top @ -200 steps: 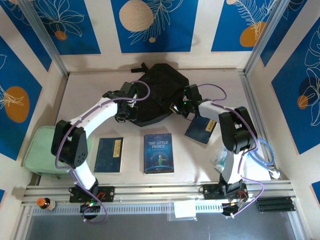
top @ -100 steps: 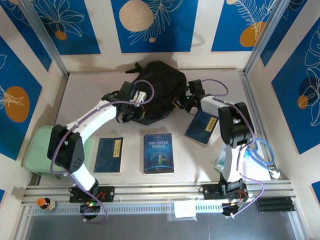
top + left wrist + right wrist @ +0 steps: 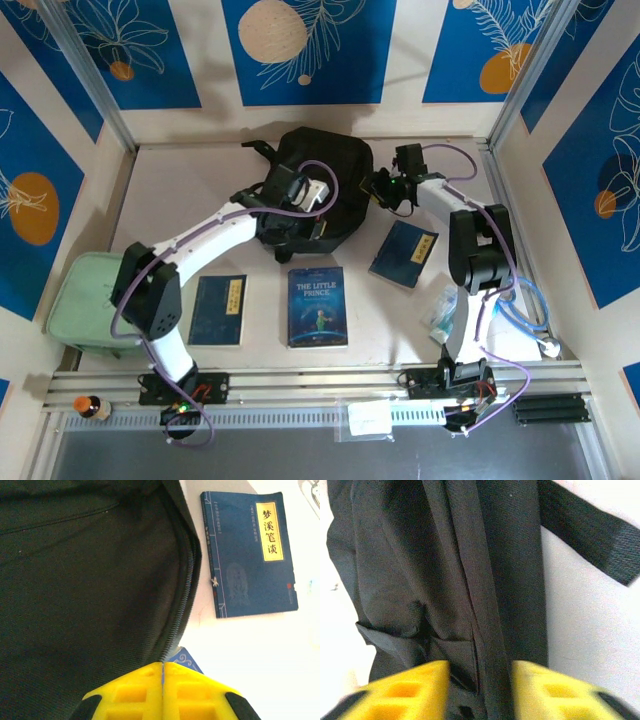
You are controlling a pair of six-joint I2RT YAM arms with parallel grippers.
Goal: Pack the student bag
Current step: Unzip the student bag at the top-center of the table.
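The student bag (image 3: 325, 160) is a black fabric backpack lying at the back middle of the table. My left gripper (image 3: 298, 228) sits at its near edge. In the left wrist view the yellow fingers (image 3: 130, 695) are shut, with the bag's (image 3: 90, 580) zip edge running into the seam of my left gripper (image 3: 163, 664). My right gripper (image 3: 378, 188) is at the bag's right side. Its fingers stand apart in the right wrist view, and a band of the bag (image 3: 445, 555) lies between them at my right gripper (image 3: 480, 665). A loose strap (image 3: 590, 530) trails right.
Three blue books lie in front: one on the left (image 3: 218, 310), The Little Prince (image 3: 317, 306), and one with a yellow label (image 3: 404, 253) (image 3: 250, 555). A mint-green case (image 3: 85, 300) sits at the left edge. Clear plastic bags (image 3: 440, 315) and a cable (image 3: 525, 310) lie right.
The bag has stayed in about the same place, with my left gripper moving right along its edge. My right gripper has moved back off the yellow-label book and opened.
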